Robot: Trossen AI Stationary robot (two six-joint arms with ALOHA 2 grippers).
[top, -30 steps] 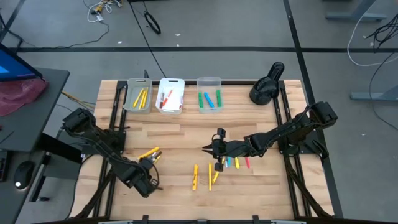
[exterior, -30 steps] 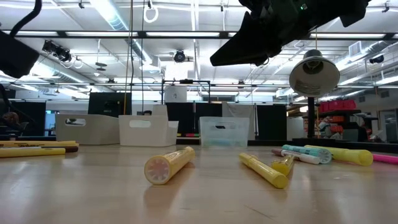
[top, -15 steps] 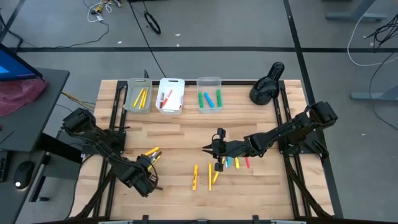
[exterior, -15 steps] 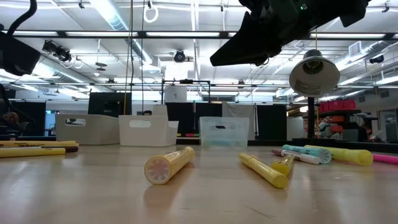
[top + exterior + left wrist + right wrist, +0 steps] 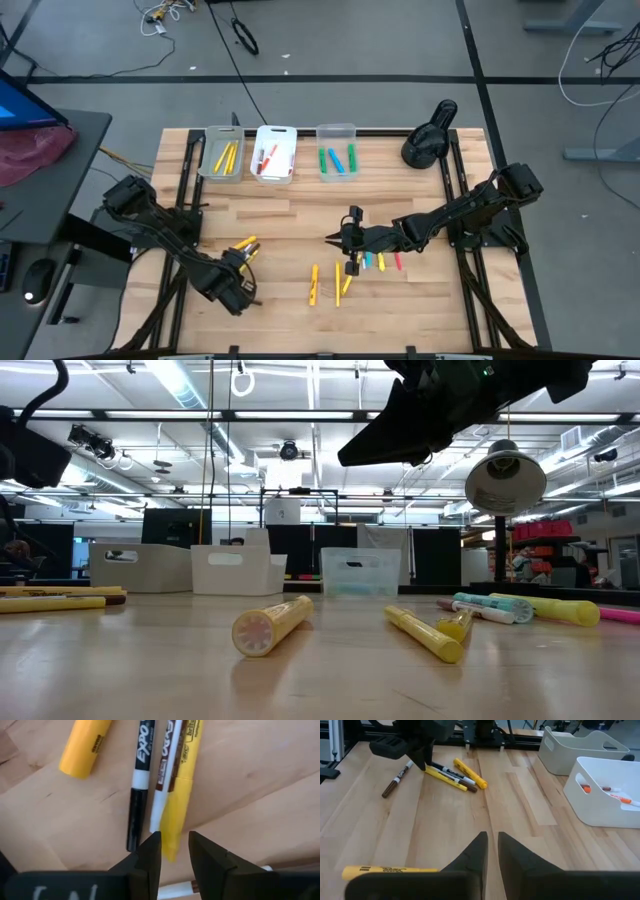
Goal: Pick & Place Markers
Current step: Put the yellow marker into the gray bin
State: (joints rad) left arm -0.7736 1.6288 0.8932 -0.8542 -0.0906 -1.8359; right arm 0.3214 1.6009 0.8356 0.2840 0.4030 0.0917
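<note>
1. The left tool hangs just above the table with its two fingers a narrow gap apart and nothing between them. The gap sits over the near end of a yellow marker.
2. That yellow marker lies in a tight bundle: a brown-printed white marker touches its side, a black marker lies just beyond that, and a thick yellow marker sits apart from the bundle.
3. Judged from this, the step in hand is picking one marker out of the bundle. The left tool would do well to spread wider before descending, so one finger lands on bare table and the other slips between the yellow marker and its white neighbour.
4. A squeeze across both neighbours risks lifting two or rolling them.
5. The right tool waits nearly closed and empty, well away from the bundle, above the scattered markers at mid-table.
6. The bins stand at the far edge, well apart from the bundle; the grey one already holds yellow markers.
</note>
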